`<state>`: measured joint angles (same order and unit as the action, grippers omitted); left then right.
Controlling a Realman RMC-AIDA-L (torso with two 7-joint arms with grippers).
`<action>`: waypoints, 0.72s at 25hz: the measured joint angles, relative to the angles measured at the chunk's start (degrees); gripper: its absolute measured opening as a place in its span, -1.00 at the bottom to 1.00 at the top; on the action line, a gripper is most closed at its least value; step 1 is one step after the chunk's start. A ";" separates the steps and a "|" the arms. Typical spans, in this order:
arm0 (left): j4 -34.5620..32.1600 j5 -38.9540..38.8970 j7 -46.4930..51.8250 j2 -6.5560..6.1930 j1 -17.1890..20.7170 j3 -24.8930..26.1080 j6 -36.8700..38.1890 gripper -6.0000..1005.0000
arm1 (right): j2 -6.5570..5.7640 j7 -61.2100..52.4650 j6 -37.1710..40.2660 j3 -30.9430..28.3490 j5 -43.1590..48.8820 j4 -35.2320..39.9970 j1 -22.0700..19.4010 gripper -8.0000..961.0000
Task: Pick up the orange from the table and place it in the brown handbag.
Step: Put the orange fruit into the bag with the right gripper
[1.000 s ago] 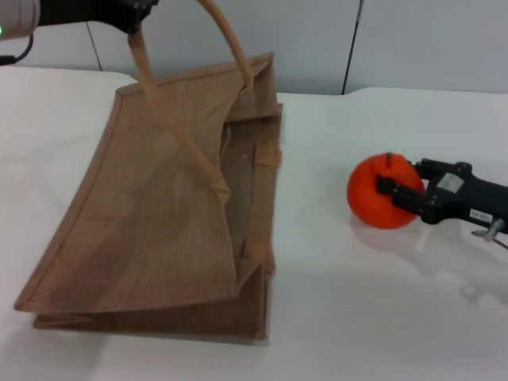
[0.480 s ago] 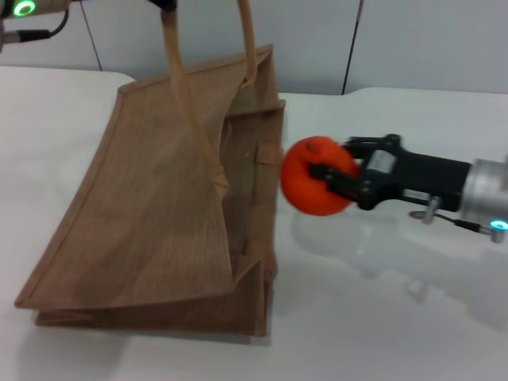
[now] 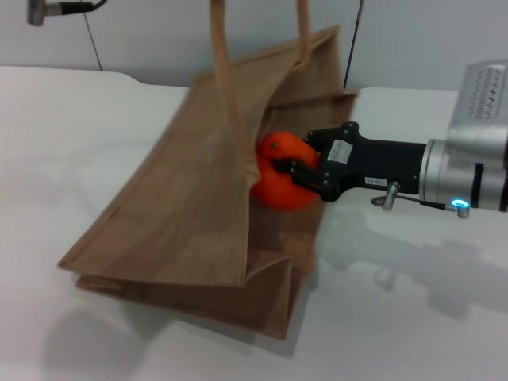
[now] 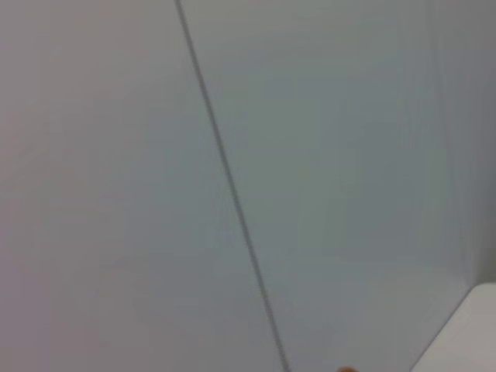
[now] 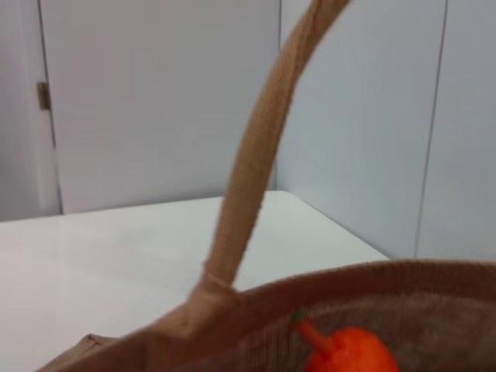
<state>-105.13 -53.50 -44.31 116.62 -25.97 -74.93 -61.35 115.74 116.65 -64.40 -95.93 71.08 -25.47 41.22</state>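
Orange (image 3: 279,172) pinched in your right gripper (image 3: 295,169) at the brown handbag (image 3: 198,206) mouth; push deeper before you release.

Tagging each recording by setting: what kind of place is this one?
Probably a lab or test room, not a home: a plain white table, bare pale wall panels behind it, and only the brown handbag and the orange, held by the right end effector.
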 joint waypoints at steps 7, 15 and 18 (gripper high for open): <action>0.00 -1.25 -0.08 -0.05 -0.55 -1.86 1.08 -0.74 | 0.31 0.28 5.03 1.70 -0.15 0.99 2.41 -0.45; 0.00 -0.72 -0.12 -0.08 -0.03 -1.98 1.23 -0.74 | 0.51 -1.04 7.36 2.23 -2.10 1.61 2.14 -0.50; 0.01 -0.67 -0.15 -0.08 0.17 -1.81 1.26 -0.74 | 0.37 -1.24 7.12 2.41 -4.19 2.60 2.06 -0.36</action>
<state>-105.12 -54.17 -44.46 116.54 -25.80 -76.74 -60.09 116.11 115.41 -57.27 -93.52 66.89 -22.87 43.29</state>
